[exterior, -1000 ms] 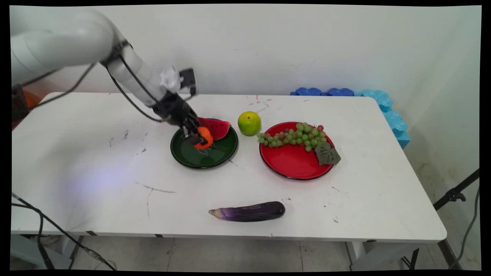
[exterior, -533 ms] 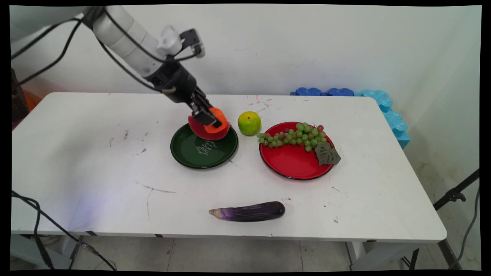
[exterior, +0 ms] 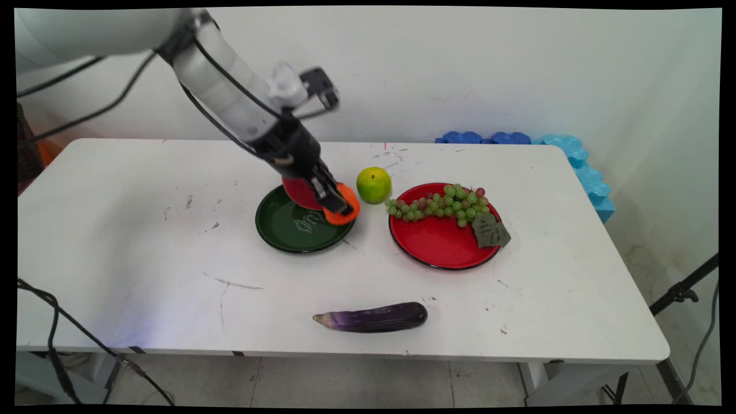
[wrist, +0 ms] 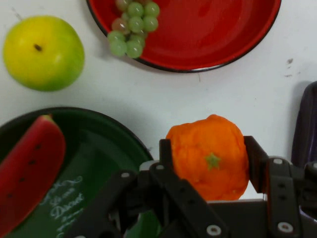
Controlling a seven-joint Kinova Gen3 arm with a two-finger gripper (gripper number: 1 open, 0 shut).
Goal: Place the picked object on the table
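My gripper (exterior: 339,208) (wrist: 208,163) is shut on an orange fruit (exterior: 344,211) (wrist: 210,156) and holds it in the air over the right rim of the green plate (exterior: 287,230) (wrist: 99,153). A watermelon slice (exterior: 299,192) (wrist: 27,176) lies on that plate, partly hidden by the hand in the main view. A green apple (exterior: 374,184) (wrist: 43,53) sits on the table just right of the green plate. Beyond it is a red plate (exterior: 443,244) (wrist: 208,29) with a bunch of grapes (exterior: 440,206) (wrist: 131,27).
A purple eggplant (exterior: 374,317) (wrist: 304,124) lies near the table's front edge. Blue foam pieces (exterior: 552,150) lie along the back right corner. Black cables hang from the arm at the left.
The gripper lifted the orange fruit off the green plate, rose, then carried it right and slightly down to the plate's right rim. The watermelon slice stayed on the plate.
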